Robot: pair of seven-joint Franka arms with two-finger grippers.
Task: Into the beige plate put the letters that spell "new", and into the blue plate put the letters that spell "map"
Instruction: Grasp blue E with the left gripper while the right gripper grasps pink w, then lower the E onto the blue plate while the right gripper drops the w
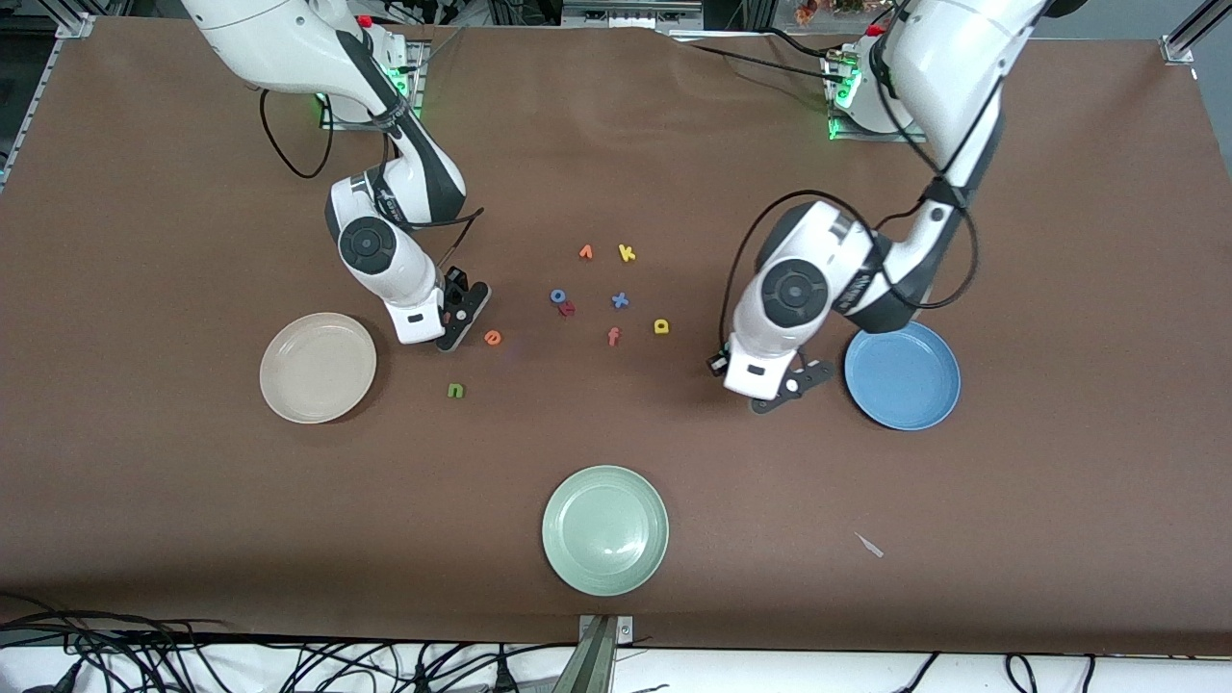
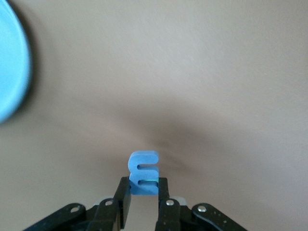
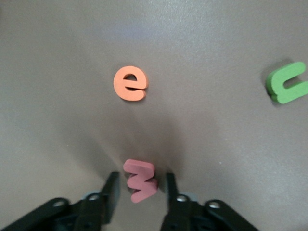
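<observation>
Letters are what each arm is busy with. The right pincer (image 1: 460, 318) is down at the desk with the pink w (image 3: 140, 180) in its gap. Its fingers (image 3: 111, 190) stand spread on either side of the letter, with a sliver of desk showing on each flank, so I judge the pinch not yet made. The w lies slightly askew, with its long axis roughly along the fingers, so they should meet its narrower sides. Read on the front view as a clock face, the orange e (image 1: 493, 337) lies just beside this pincer at about four o'clock and the green n (image 1: 455, 390) near six. The beige plate (image 1: 318, 368) waits empty at about eight. Since that plate is close to the right arm, the carry should be a short lift and swing that way. The left pincer (image 1: 791, 387) is holding up the blue m (image 2: 143, 171), which stands up edgewise between its tips over bare desk. The blue plate (image 1: 905, 385), also empty, lies just beside it at three o'clock, so a small shift there should put the m over the rim. The yellow a (image 1: 661, 326) lies on the desk at about ten from the left pincer. I cannot pick out the p.
</observation>
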